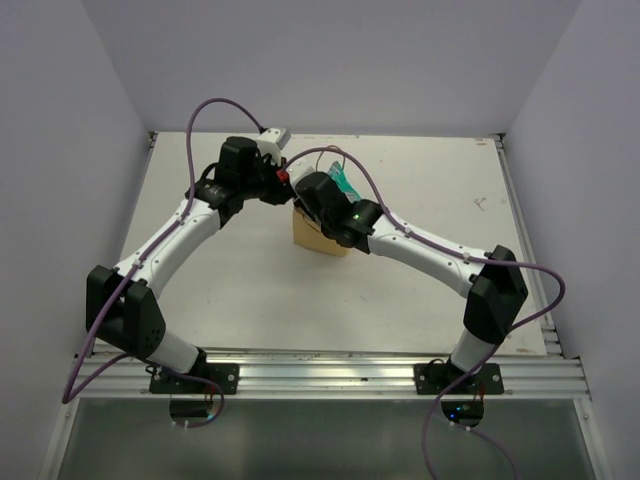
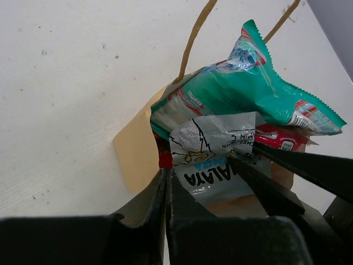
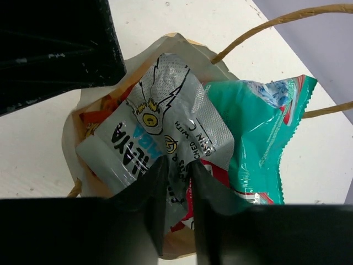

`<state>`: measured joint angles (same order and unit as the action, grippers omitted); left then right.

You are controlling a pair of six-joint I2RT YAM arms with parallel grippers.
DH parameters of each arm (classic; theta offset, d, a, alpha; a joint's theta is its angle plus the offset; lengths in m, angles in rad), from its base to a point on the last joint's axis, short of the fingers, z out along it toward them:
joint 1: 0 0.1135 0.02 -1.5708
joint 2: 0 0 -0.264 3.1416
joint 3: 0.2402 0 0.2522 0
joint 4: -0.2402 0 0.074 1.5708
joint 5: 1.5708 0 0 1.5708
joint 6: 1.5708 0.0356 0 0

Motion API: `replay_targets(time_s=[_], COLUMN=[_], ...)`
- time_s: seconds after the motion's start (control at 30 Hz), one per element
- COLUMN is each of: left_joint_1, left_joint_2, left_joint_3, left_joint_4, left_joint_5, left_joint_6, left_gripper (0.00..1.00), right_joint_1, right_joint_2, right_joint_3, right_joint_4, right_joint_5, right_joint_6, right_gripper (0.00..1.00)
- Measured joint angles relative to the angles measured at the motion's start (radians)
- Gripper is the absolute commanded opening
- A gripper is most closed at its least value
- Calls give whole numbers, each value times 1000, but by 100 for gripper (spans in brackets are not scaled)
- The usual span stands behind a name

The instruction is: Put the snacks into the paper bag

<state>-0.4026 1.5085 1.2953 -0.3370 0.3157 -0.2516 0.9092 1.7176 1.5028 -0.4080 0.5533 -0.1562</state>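
The brown paper bag stands mid-table, with only one handle up. A teal-white packet sticks out of its mouth; it also shows in the right wrist view and the top view. A red packet and an orange-red one lie inside. My right gripper is shut on the silver-grey packet, held in the bag's mouth. My left gripper is shut on the bag's left rim, with a red strip at its tips.
The bag stands on a white table with purple-grey walls on three sides. Both arms meet over the bag, their purple cables looping above. A metal rail runs along the near edge.
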Motion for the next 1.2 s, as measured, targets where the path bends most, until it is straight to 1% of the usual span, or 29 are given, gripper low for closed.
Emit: replay_targets(time_s=[0.03, 0.1, 0.23, 0.37, 0.53, 0.63, 0.77, 0.9, 1.07, 1.2], left_joint_1=[0, 0, 2, -2, -2, -3, -6, -8, -13, -13], left_joint_2=[0, 0, 0, 0, 0, 0, 1, 6, 14, 20], left_joint_3=[0, 0, -1, -1, -1, -1, -1, -1, -1, -2], left_joint_4=[0, 0, -1, 0, 0, 0, 0, 6, 16, 23], left_joint_5=[1, 3, 5, 11, 18, 22, 27, 34, 42, 51], left_joint_6=[0, 0, 0, 0, 0, 0, 0, 0, 0, -1], left_gripper=[6, 10, 13, 16, 22, 23, 23, 24, 24, 19], right_joint_1=[0, 0, 1, 6, 10, 10, 9, 9, 9, 5], right_joint_2=[0, -2, -51, -154, -291, -336, -327, -297, -277, -277], right_joint_3=[-1, -5, -20, -23, -14, -60, -144, -225, -285, -301], right_joint_4=[-2, 1, 8, 15, 28, 57, 64, 64, 77, 98], right_joint_5=[-2, -6, -1, 5, 39, 63, 75, 77, 85, 89], right_joint_6=[7, 13, 16, 20, 46, 76, 132, 190, 247, 271], right_gripper=[78, 99, 99, 99, 99, 97, 92, 90, 86, 78])
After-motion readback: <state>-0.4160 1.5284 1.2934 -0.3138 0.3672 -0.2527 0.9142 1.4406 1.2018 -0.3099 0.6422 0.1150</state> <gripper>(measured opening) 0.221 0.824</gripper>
